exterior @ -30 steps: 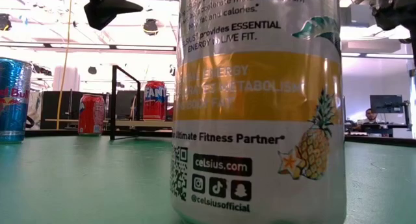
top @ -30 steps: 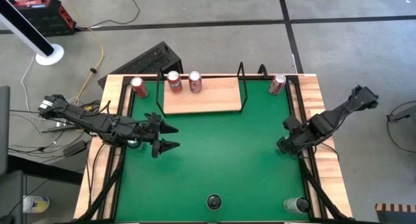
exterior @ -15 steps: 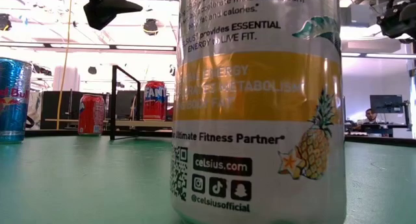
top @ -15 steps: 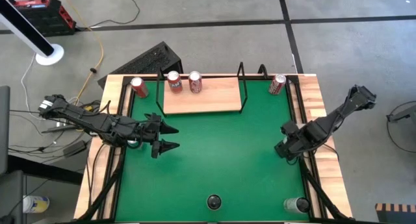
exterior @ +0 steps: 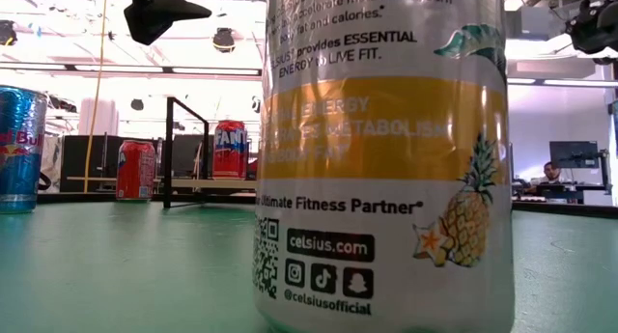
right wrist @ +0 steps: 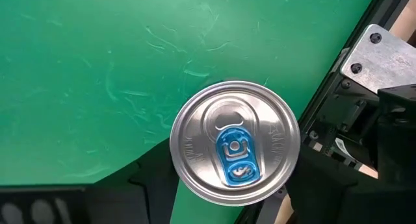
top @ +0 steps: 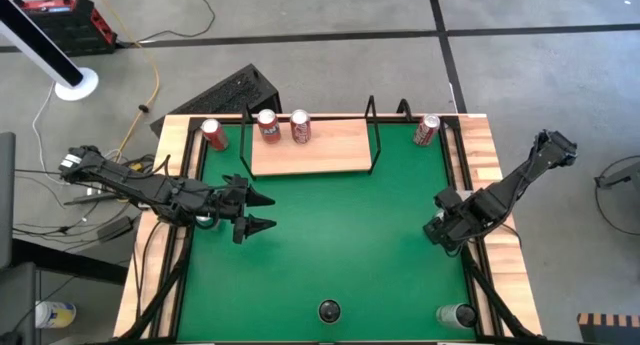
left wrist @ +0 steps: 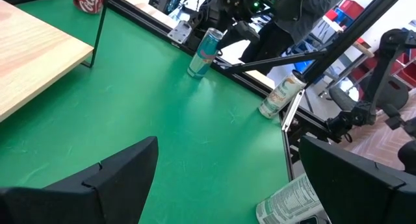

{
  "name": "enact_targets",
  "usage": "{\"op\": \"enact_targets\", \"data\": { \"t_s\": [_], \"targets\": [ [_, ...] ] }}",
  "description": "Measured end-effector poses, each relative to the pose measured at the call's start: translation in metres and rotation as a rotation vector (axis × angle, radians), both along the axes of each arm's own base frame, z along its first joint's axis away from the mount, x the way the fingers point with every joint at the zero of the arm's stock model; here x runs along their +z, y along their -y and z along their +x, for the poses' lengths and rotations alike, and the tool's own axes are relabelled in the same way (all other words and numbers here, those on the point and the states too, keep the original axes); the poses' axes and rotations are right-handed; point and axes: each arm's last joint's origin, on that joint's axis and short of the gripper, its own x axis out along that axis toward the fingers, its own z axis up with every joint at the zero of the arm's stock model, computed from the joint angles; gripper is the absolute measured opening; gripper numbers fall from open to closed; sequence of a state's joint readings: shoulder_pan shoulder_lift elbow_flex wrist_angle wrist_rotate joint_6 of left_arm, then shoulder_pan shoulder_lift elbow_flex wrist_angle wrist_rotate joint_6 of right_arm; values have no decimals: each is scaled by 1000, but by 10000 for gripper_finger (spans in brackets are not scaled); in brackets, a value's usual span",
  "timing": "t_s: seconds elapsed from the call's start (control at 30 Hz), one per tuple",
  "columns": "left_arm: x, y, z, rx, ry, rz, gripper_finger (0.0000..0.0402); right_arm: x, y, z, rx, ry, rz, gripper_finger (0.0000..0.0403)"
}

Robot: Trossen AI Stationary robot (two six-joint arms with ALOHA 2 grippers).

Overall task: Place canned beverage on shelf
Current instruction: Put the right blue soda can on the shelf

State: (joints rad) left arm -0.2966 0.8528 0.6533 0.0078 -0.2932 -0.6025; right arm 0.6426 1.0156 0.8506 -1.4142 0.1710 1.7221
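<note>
Right gripper (right wrist: 231, 191) of mine is closed on 1 upright silver-topped blue can (right wrist: 234, 143), fingers either side, clamping it for the light-wood shelf (top: 310, 148).

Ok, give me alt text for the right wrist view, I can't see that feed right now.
Looking straight down on the silver top of an upright can with a blue pull tab, centred between the right claw's two dark fingers, which stand on either side of it. The can stands on the green table surface, beside the table's black edge rail.
</note>
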Motion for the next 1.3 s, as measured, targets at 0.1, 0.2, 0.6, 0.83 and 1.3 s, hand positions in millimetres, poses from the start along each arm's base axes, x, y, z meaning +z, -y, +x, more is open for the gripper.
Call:
{"op": "enact_targets", "data": {
  "t_s": [0.1,0.2,0.6,0.83,1.3],
  "targets": [
    [0,0,0,0,0,0,357,3,0,1,-1,17,-4,256],
    [0,0,0,0,0,0,357,7,1,2,-8,23,0,256],
    [0,1,0,-46,-3,52,357,45,-5,29,-27,153,-19,256],
    [-1,3,0,-121,-8,101,357,66,-11,76,24,140,-47,256],
    [-7,5,-2,-206,-75,108,357,116,3,188,220,223,-167,256]
  ]
}}
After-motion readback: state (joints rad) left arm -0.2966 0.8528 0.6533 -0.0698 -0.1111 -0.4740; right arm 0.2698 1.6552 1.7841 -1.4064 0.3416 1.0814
